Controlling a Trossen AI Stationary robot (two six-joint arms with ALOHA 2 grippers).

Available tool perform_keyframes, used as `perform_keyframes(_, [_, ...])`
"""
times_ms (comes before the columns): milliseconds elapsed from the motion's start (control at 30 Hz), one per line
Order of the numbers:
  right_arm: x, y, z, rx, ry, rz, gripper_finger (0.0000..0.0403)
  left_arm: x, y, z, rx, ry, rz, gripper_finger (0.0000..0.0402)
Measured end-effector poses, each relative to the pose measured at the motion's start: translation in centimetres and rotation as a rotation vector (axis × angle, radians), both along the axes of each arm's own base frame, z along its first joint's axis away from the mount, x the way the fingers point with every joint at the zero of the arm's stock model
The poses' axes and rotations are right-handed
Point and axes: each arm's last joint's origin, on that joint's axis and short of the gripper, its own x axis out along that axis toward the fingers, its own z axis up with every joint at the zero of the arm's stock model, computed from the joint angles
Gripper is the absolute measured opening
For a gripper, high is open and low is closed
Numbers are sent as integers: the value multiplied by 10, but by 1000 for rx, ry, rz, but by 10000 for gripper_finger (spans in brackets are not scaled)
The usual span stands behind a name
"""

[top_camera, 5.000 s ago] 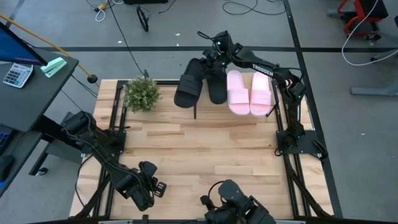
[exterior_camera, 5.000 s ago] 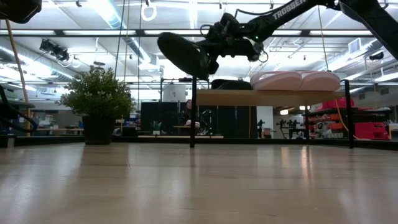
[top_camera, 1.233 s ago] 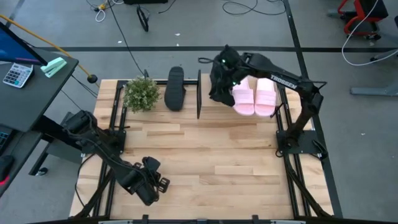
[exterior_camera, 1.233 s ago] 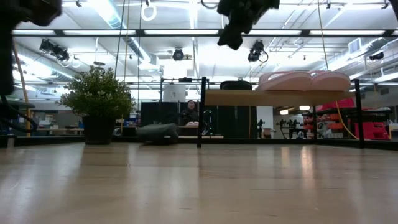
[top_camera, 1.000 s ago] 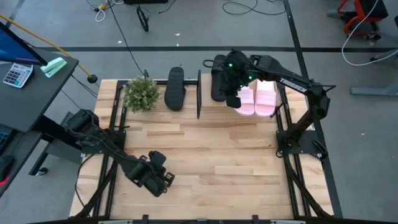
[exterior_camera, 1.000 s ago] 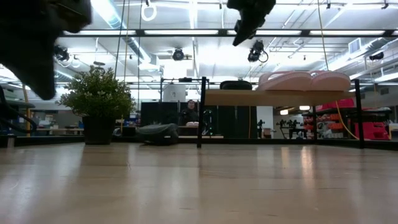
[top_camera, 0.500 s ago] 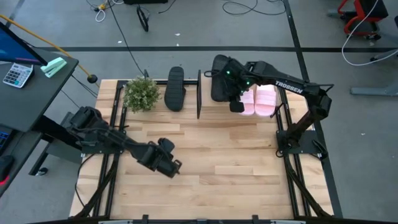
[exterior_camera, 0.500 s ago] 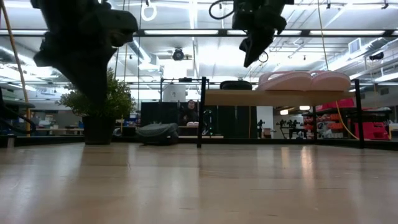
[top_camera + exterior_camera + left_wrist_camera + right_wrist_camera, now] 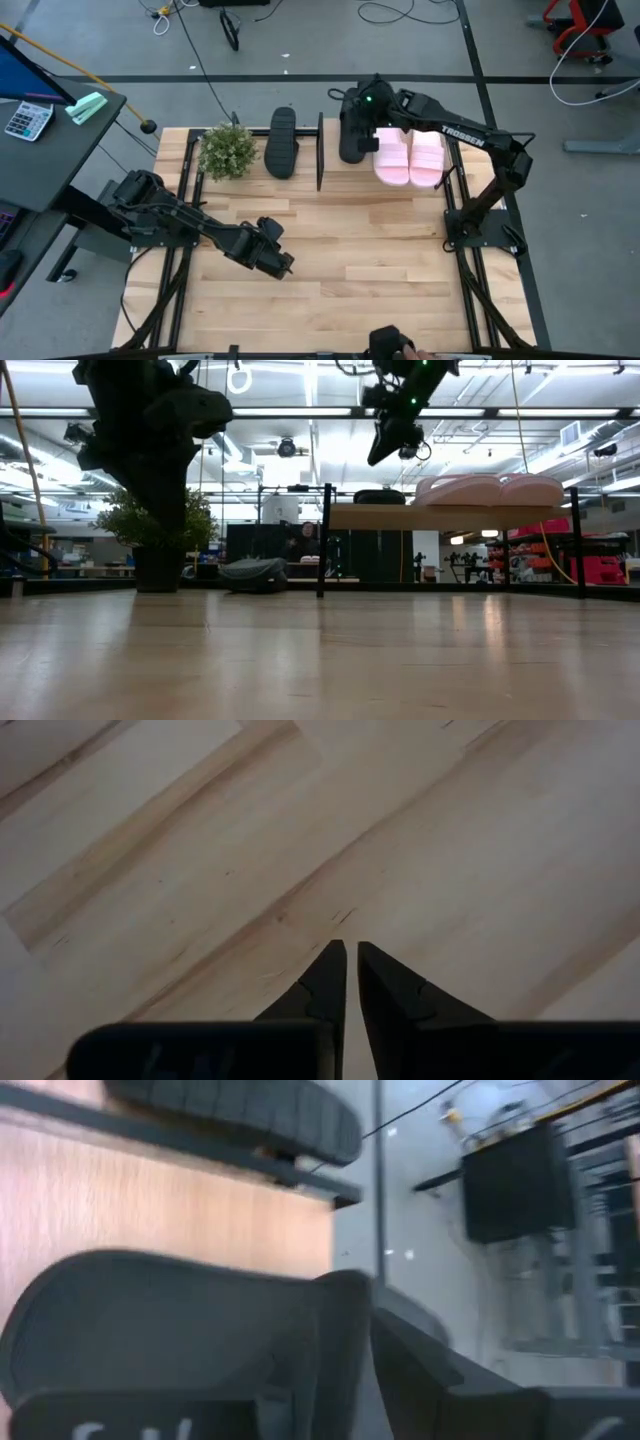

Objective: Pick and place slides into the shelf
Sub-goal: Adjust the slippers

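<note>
Viewing from above, I see a plant (image 9: 228,151) beside the fallen black slide (image 9: 282,142); left gripper (image 9: 346,958) nearly closed, empty; right gripper (image 9: 362,108) state unclear.

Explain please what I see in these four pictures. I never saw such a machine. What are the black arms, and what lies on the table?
Two robot arms work at a wooden table; each ends in a two-finger gripper. One picture looks down from above, one looks level across the tabletop, and two come from cameras on the wrists. The left gripper hovers over bare wood, fingers nearly together, holding nothing. The right gripper is above the shelf, over a black slide. Two pink slides lie beside it on the shelf. Another black slide lies on the table beside a small plant.
</note>
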Motion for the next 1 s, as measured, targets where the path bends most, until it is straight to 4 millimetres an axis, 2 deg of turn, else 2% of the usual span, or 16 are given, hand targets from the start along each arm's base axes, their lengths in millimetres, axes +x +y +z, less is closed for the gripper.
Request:
perform_keyframes(200, [-3, -15, -14, 73, 30, 6, 154, 0, -1, 0, 0, 1, -2, 34])
perform_keyframes(300, [-4, -8, -13, 80, 59, 7, 185, 0, -1, 0, 0, 0, -1, 29])
perform_keyframes(400, [-15, 8, -8, 121, 129, 5, 203, -1, -2, 0, -2, -2, 0, 25])
perform_keyframes(500, [-34, 23, -3, 242, 185, -31, 207, -1, -2, 0, -2, -2, -1, 27])
perform_keyframes(667, [-66, 22, 13, 353, 139, -106, 197, -1, -2, 0, 8, 4, -22, 34])
perform_keyframes(833, [-95, 5, 21, 538, 2, -110, 190, -1, -2, 0, 17, 13, -47, 34])
perform_keyframes(1000, [-107, -14, 16, 655, -55, -111, 186, 0, -2, 0, 14, 8, -47, 24])
